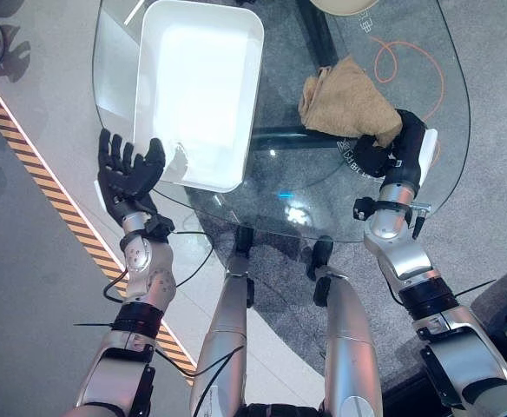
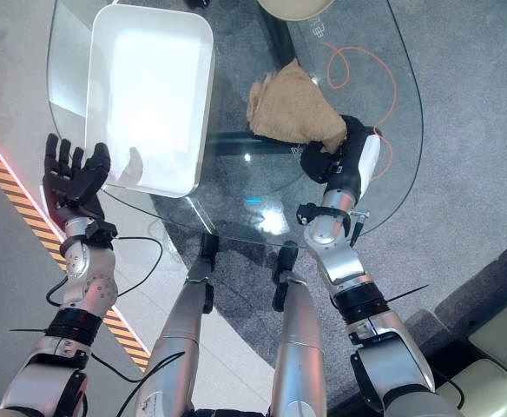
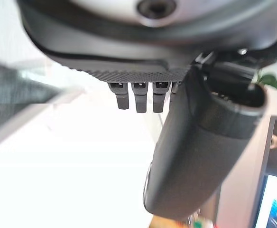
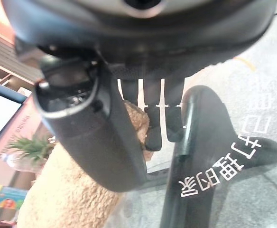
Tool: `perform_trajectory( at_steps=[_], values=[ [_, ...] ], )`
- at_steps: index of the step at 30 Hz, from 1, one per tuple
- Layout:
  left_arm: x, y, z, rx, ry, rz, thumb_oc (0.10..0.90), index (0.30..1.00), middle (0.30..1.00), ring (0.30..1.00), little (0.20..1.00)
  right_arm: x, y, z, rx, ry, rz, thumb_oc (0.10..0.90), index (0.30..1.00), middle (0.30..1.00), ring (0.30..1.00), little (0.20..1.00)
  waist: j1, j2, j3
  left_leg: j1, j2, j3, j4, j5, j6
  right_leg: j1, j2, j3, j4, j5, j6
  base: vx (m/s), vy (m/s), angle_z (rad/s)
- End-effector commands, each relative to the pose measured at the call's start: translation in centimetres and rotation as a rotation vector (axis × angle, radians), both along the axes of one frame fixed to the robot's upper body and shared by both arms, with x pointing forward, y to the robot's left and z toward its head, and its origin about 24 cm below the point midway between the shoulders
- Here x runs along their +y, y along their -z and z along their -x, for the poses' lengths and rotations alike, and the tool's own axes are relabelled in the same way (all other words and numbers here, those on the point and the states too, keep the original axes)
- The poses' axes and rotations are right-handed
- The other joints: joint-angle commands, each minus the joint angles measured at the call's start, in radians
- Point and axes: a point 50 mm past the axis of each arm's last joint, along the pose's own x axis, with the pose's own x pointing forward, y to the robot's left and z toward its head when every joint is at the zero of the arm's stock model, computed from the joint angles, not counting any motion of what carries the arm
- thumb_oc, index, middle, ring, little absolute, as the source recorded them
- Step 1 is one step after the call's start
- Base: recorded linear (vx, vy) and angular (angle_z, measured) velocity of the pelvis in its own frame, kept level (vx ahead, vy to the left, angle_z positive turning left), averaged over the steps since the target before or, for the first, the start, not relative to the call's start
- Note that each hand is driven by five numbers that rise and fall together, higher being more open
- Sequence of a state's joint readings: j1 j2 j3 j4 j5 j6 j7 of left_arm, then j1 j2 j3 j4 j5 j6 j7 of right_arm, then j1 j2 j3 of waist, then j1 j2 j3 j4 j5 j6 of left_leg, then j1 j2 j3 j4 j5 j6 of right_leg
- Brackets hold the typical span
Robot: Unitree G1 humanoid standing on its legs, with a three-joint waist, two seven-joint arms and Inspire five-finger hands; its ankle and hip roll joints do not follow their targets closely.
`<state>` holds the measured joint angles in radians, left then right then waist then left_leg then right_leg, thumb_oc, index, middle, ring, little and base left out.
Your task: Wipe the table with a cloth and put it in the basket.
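A: Start at the left. What do you see there?

B: The left hand (image 1: 128,169) is raised at the left edge of the glass tabletop (image 1: 384,195), palm toward the basket. Its fingers (image 1: 113,152) are straight and spread wide, and they hold nothing. The thumb tip lies just beside the near left corner of the basket.

A: And the basket itself?

B: The white basket (image 1: 236,113) is a rectangular tub standing on the left part of the tabletop, its long side running away from the robot. Its inside looks bright and bare, though glare makes it hard to be sure.

A: Where is the cloth?

B: The tan cloth (image 1: 345,100) hangs bunched above the right part of the tabletop, well apart from the basket. It is not in the basket.

A: Does the right hand have it?

B: The right hand (image 1: 388,148) holds the cloth up by its near right edge. In the right wrist view the thumb (image 4: 98,137) and the fingers (image 4: 155,130) are curled down against the cloth (image 4: 67,194), pinching a fold of it between them.

A: Anything else on the right?

B: Through the glass, an orange cord (image 1: 405,65) curls on the floor beyond the cloth, and a dark beam (image 1: 284,135) of the table's frame runs under the glass between basket and cloth.
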<state>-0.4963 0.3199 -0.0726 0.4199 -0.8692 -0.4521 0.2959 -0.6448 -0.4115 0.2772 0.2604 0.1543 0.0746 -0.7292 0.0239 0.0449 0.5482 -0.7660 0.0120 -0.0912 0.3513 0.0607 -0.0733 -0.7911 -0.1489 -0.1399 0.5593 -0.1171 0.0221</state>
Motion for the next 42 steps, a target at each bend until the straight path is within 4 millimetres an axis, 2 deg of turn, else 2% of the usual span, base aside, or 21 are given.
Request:
perform_trajectory(
  at_steps=[1, 5, 10, 23, 42],
  values=[
    [-0.2, -2.9, 0.8, -0.169, 0.059, -0.056, 0.8, 0.9, 0.9, 0.9, 0.9, 0.8, -7.1, 2.7, -0.424, -0.085, -0.002, 0.1, 0.3, 0.3, 0.3, 0.2, 0.0, 0.002, -0.028, 0.04, -0.025, 0.097, 0.056, -0.079, 0.096, 0.038, 0.078, 0.044, -0.029, 0.03, -0.014, 0.0, 0.0, 0.0],
    [-2.3, -3.9, 0.7, -0.214, 0.196, -0.055, 0.8, 0.9, 0.9, 0.9, 0.9, 1.9, -7.7, 3.7, -0.48, -0.16, 0.001, 0.1, 0.3, 0.3, 0.3, 0.2, -0.013, 0.0, -0.028, 0.044, -0.024, 0.106, 0.052, -0.078, 0.102, 0.039, 0.083, 0.051, -0.032, 0.039, -0.01, 0.0, 0.0, 0.0],
    [-4.0, -5.0, 0.4, -0.239, 0.262, -0.067, 0.8, 0.9, 0.9, 0.9, 0.9, 3.1, -8.2, 4.2, -0.515, -0.208, 0.025, 0.1, 0.3, 0.3, 0.3, 0.2, -0.024, -0.003, -0.028, 0.049, -0.024, 0.111, 0.054, -0.078, 0.105, 0.043, 0.085, 0.059, -0.036, 0.046, -0.009, 0.01, 0.017, -0.04],
    [-3.9, -5.3, 0.5, -0.241, 0.242, -0.049, 0.8, 0.9, 0.9, 0.9, 0.9, 3.7, -8.7, 4.7, -0.543, -0.267, 0.022, 0.1, 0.3, 0.3, 0.3, 0.2, -0.027, -0.004, -0.028, 0.054, -0.027, 0.115, 0.051, -0.078, 0.103, 0.052, 0.086, 0.065, -0.05, 0.051, -0.006, 0.0, 0.0, 0.0],
    [-7.7, -7.8, 1.2, -0.356, 0.424, -0.008, 0.8, 0.9, 0.9, 0.9, 0.9, 6.4, -10.8, 6.8, -0.647, -0.441, 0.013, 0.1, 0.3, 0.3, 0.3, 0.2, -0.034, -0.015, -0.028, 0.058, -0.025, 0.119, 0.043, -0.073, 0.106, 0.052, 0.095, 0.071, -0.052, 0.056, -0.008, 0.0, 0.0, 0.0]
  ],
)
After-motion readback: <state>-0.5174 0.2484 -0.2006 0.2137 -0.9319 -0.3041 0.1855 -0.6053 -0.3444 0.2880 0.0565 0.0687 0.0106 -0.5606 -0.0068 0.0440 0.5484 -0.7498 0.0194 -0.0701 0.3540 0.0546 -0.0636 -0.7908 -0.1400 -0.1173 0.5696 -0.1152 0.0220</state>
